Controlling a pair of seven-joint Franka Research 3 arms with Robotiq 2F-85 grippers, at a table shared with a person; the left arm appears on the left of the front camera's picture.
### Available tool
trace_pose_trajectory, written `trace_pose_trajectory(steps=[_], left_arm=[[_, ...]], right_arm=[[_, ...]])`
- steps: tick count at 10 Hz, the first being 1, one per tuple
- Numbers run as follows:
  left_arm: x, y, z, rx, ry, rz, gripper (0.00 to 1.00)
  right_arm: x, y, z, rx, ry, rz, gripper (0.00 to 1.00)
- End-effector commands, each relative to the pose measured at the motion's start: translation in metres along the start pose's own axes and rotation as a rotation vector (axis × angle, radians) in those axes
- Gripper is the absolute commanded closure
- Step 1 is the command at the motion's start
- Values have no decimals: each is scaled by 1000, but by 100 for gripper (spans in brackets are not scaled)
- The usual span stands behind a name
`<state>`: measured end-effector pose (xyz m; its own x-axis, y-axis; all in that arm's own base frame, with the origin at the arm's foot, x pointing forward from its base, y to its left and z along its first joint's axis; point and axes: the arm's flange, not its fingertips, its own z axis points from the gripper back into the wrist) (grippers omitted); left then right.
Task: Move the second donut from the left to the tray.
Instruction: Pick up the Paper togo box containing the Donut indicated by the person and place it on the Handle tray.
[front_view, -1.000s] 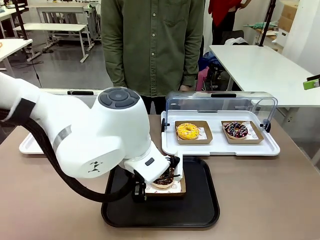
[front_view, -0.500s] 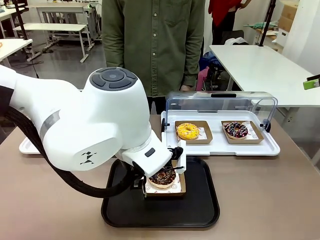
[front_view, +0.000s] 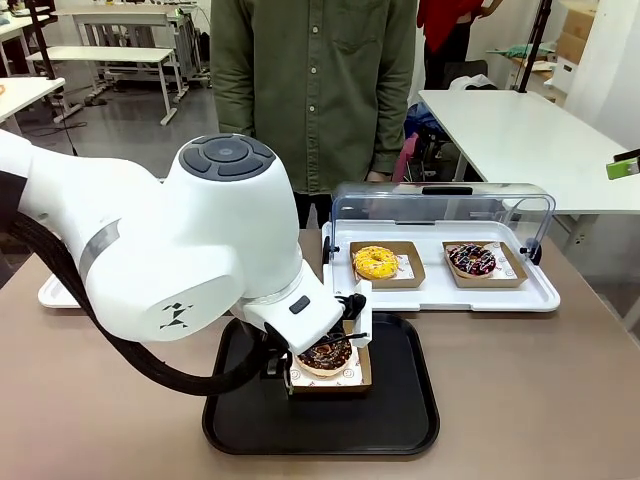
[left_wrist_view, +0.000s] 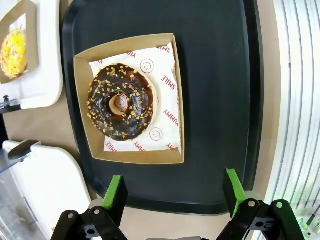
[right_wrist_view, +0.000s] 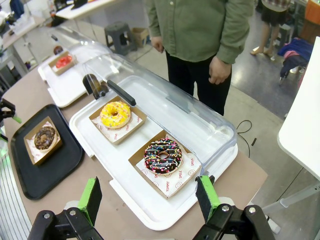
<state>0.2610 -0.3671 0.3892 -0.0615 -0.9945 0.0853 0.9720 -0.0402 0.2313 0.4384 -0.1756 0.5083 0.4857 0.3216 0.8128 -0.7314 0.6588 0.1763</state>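
- The second donut from the left (left_wrist_view: 121, 101), chocolate-glazed with pale sprinkles, sits in its square brown cardboard holder (left_wrist_view: 131, 154) on printed paper.
- The holder rests flat on the tray (front_view: 400, 425), the black one with a low rim, which lies on the brown worktop (front_view: 540, 400).
- The left hand (left_wrist_view: 175, 192) hangs just above the tray with its green-padded fingers spread wide, the donut clear of them, nothing in its grip.
- Beyond the tray stands a white display tray (front_view: 540, 298) with its clear lid (front_view: 440, 205) tipped back, holding a yellow donut (front_view: 375, 262) and a dark donut with coloured sprinkles (front_view: 472, 259).
- The right hand (right_wrist_view: 150, 197) hovers high to the right of that display tray, fingers wide apart and empty.
- A red-glazed donut (right_wrist_view: 63, 61) lies on another white tray farther off.
- A person in a green shirt (front_view: 310, 90) stands at the far side.
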Motion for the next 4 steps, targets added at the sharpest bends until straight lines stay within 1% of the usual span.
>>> trace_pose_trajectory(steps=[1,4], left_arm=[[0,0,1,2,-1,-1,2],[0,0,1,2,-1,-1,2]], right_arm=[[1,4,-1,0,-12,-9,0],[1,4,-1,0,-12,-9,0]])
